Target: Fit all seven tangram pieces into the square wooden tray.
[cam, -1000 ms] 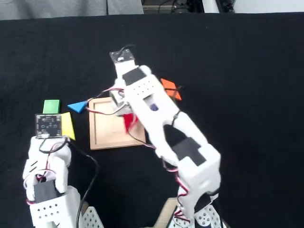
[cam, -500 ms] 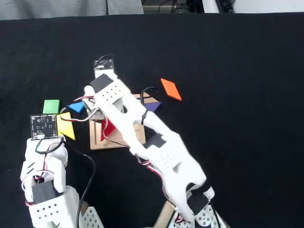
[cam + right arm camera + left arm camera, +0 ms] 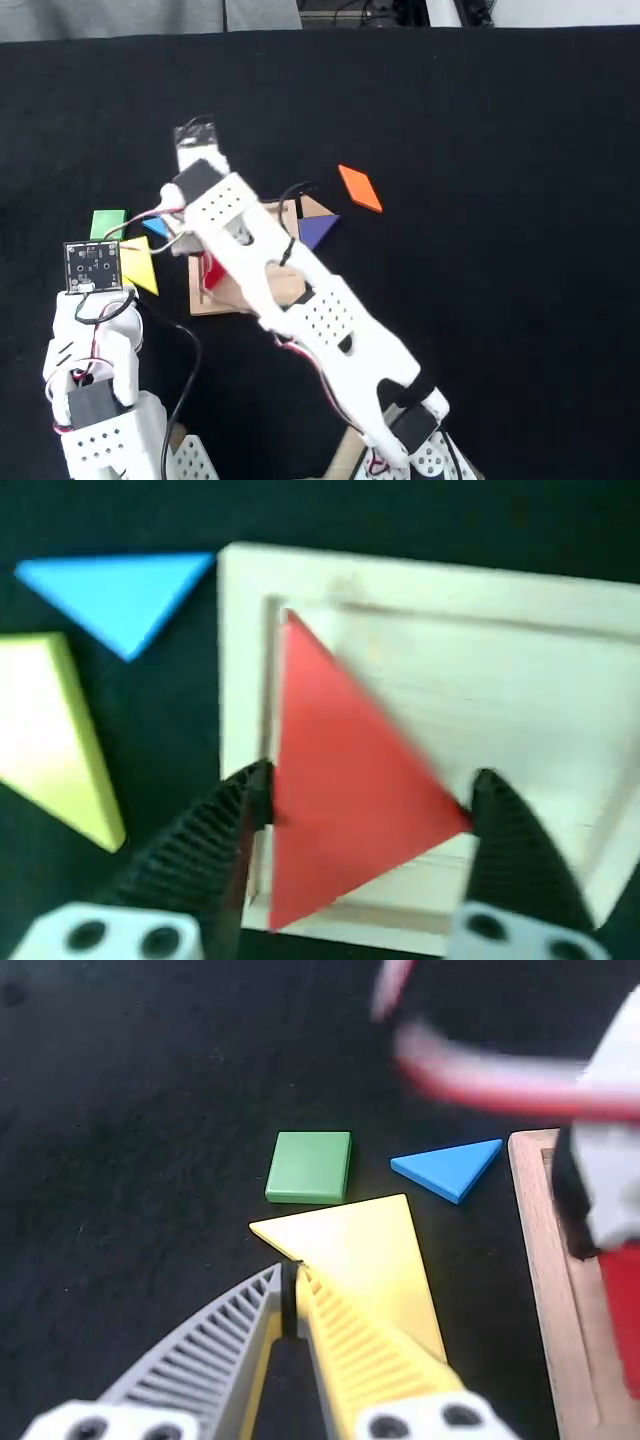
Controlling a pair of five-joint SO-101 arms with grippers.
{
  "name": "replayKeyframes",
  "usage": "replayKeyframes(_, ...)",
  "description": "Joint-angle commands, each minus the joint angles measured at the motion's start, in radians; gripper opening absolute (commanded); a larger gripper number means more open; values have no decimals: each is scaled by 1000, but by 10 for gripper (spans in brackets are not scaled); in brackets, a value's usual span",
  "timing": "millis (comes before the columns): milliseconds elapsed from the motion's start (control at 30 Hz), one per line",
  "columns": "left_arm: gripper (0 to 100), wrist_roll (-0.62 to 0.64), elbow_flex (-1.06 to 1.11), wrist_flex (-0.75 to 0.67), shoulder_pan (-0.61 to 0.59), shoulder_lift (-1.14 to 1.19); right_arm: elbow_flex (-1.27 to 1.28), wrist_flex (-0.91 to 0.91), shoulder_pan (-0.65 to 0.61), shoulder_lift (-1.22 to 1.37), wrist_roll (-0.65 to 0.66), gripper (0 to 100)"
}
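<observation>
two pincers are mine. my right pincer [image 3: 370,782] is open around the red triangle [image 3: 340,810] over the square wooden tray [image 3: 420,580], on the side nearest the blue triangle [image 3: 120,590]. my left pincer [image 3: 290,1272] is closed on nothing, its tip over the yellow triangle [image 3: 370,1250], near the green square [image 3: 309,1166].

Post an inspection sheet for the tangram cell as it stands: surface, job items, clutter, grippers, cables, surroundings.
Surface: black table.
Job's things: red triangle over the wooden tray; yellow triangle, green square and blue triangle beside the tray; orange parallelogram and purple triangle on its other side.
Clutter: nothing seen.
Grippers: right gripper, jaws open around the red triangle; left gripper, jaws shut, above the yellow triangle.
Cables: black cable looping over the table; red wires behind the right gripper.
Surroundings: grey cloth past the table's far edge.
</observation>
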Motion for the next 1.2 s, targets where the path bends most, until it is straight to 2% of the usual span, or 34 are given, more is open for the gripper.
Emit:
replayKeyframes(0, 39, -2, 10, 2, 5, -9, -58, 38, -57, -45, 77, 389)
replayKeyframes(133, 39, -2, 12, 2, 5, -9, -58, 38, -49, -70, 84, 348)
replayKeyframes(267, 39, -2, 12, 2, 5, -9, -56, 40, 20, -133, 112, 293)
replayKeyframes(333, 39, -2, 12, 2, 5, -9, -36, 40, 86, -193, 161, 233)
replayKeyframes(467, 39, -2, 12, 0, 5, -9, 96, 38, 190, -334, 270, 27)
replayKeyframes(500, 39, -2, 13, 0, 5, -9, 140, 38, 204, -361, 321, 6)
replayKeyframes(600, 39, -2, 13, 0, 5, -9, 318, 35, 233, -430, 451, 25)
replayKeyframes(767, 39, -2, 13, 0, 7, -9, 570, -18, 241, -437, 526, 11)
replayKeyframes(1167, 39, -2, 15, 0, 7, -9, 690, -201, 163, -430, 532, 11)
